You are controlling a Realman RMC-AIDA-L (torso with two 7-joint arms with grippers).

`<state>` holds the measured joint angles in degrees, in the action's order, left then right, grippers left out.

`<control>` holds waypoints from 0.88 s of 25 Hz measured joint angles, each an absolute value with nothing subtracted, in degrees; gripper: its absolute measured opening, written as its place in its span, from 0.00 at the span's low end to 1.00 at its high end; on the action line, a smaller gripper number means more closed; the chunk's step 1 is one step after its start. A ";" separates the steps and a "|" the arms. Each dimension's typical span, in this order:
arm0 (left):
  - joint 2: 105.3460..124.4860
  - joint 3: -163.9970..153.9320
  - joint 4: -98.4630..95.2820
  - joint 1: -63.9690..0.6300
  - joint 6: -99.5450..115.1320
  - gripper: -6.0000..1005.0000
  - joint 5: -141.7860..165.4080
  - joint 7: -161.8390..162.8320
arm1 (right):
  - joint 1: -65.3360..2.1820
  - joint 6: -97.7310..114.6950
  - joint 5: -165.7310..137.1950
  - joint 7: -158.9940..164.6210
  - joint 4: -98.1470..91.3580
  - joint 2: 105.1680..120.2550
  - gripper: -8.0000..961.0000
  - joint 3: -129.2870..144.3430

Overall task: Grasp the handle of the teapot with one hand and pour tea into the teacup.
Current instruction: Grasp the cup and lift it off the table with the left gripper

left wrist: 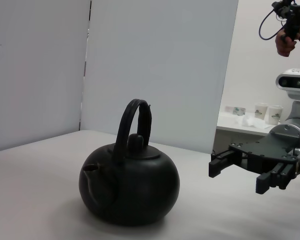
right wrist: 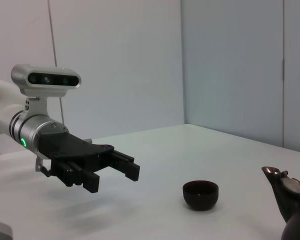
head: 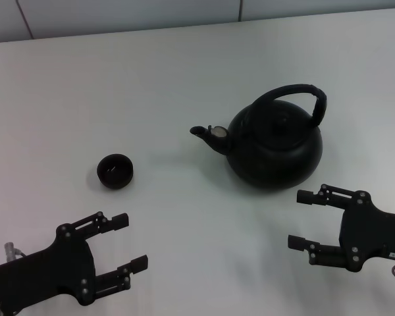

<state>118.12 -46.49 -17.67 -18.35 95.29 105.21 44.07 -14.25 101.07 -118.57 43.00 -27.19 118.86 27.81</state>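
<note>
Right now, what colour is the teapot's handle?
Black, like the teapot itself; the handle shows best in the left wrist view.

White table [head: 184, 72], paper cups [left wrist: 268, 111] beyond.

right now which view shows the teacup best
Head view: the teacup sits whole, seen from above, left of the teapot. Right wrist view shows it side-on; left wrist view doesn't show it.

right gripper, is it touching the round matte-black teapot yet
Apart. The head view shows bare white table between the open right gripper and the round matte-black teapot; the left wrist view shows the same gap.
</note>
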 joint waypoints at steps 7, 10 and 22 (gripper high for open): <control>118.18 -46.49 -17.53 -18.37 95.29 0.74 105.20 43.98 | -14.28 100.53 -118.52 43.00 -26.98 118.88 0.78 28.00; 118.24 -46.48 -17.36 -18.37 95.28 0.74 105.20 43.84 | -14.29 100.50 -118.42 43.00 -26.92 118.89 0.78 28.03; 118.56 -42.25 -15.48 -18.45 90.43 0.75 92.16 40.85 | -14.80 100.46 -118.13 43.24 -26.75 119.01 0.78 27.76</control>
